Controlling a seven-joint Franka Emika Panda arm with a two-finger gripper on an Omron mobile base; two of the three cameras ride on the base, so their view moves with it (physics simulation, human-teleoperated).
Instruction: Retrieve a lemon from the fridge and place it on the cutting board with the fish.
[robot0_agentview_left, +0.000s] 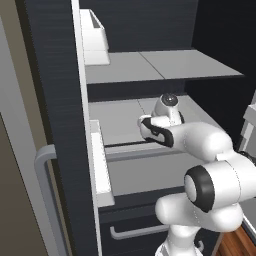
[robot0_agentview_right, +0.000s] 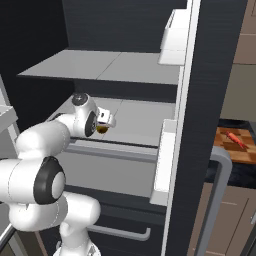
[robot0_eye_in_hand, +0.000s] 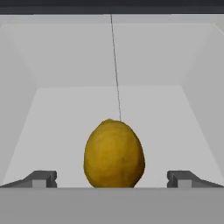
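Lemon (robot0_eye_in_hand: 114, 154) sits on the light grey middle shelf (robot0_agentview_right: 135, 122) of the fridge (robot0_agentview_left: 55, 100), and the hand view has it dead centre, between the two dark fingertips (robot0_eye_in_hand: 41, 179) of the gripper (robot0_eye_in_hand: 113, 181). The jaws stand wide apart, one tip on each side of the fruit with clear space between tip and peel, so nothing is gripped. Whether the tips reach level with the lemon or stop just short of it cannot be told.

From the right base view the gripper (robot0_agentview_right: 106, 121) shows at the end of the white arm, reaching in over that shelf, with a small dark yellow-brown spot just beneath it where the lemon lies. This view also takes in what lies outside the fridge: past the open right door, well away from the lemon, the orange-brown cutting board (robot0_agentview_right: 239, 145) with the reddish fish (robot0_agentview_right: 235, 138) lying on it.

Left base view shows the arm's wrist over the same shelf, hiding the lemon but not the hand; it adds the open left door with its long grey handle (robot0_agentview_left: 46, 195) and a lower drawer (robot0_agentview_left: 145, 225) beneath the shelves.
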